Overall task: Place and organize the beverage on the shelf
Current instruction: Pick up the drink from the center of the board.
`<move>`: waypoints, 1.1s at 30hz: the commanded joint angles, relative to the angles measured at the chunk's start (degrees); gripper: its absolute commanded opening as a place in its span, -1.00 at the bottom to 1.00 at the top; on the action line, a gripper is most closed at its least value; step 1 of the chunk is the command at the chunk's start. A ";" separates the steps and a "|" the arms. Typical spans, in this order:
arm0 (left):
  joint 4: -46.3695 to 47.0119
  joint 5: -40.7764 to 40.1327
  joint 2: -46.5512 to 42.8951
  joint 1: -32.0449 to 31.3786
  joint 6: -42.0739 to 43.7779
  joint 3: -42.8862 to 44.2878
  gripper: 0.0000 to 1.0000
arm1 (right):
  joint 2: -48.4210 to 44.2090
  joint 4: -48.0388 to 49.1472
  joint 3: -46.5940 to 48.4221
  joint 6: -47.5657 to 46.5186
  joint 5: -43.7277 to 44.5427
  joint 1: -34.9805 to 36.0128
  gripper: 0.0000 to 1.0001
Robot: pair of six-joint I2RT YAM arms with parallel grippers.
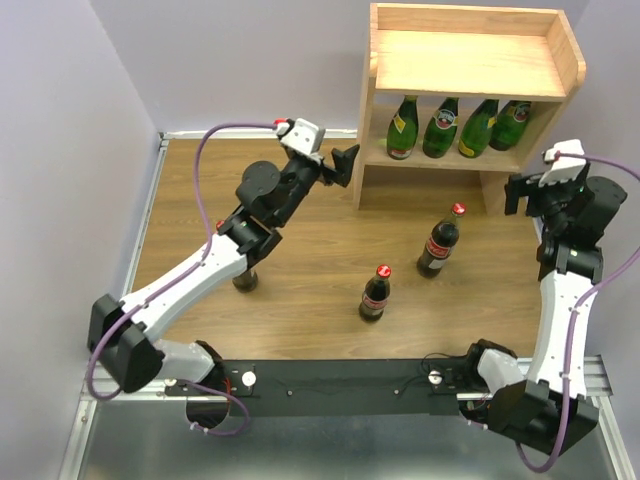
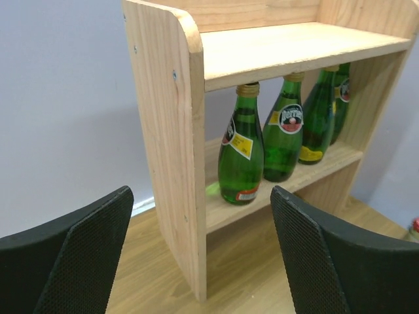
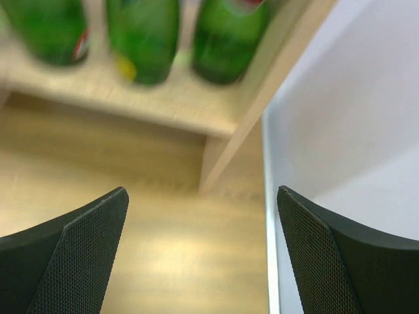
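The wooden shelf [image 1: 468, 62] stands at the back right, with several green bottles [image 1: 459, 128] upright in a row on its lower tier; its top board is bare. Two cola bottles stand on the table, one [image 1: 439, 245] in front of the shelf and one [image 1: 375, 293] nearer the middle. A dark bottle base [image 1: 246, 279] shows under my left forearm. My left gripper [image 1: 345, 165] is open and empty beside the shelf's left side panel [image 2: 167, 131], facing the green bottles [image 2: 241, 154]. My right gripper [image 1: 520, 195] is open and empty by the shelf's right foot [image 3: 219, 163].
Lilac walls close in the table at the back and on both sides. A white strip [image 3: 267, 216] marks the table's right edge next to my right gripper. The arm bases and a black rail [image 1: 340, 382] run along the near edge.
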 commanded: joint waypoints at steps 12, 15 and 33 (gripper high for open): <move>-7.81 28.81 -9.10 -0.32 3.80 -5.14 0.87 | -2.11 -37.27 -3.47 -26.84 -24.84 0.13 0.97; -7.72 29.70 -8.66 -0.32 4.59 -5.23 0.89 | -1.41 -39.84 -3.02 -29.40 -27.65 0.13 0.95; -2.98 29.70 -10.59 -0.32 2.39 -8.48 0.93 | 5.79 -32.57 1.37 -19.92 -44.80 0.83 0.67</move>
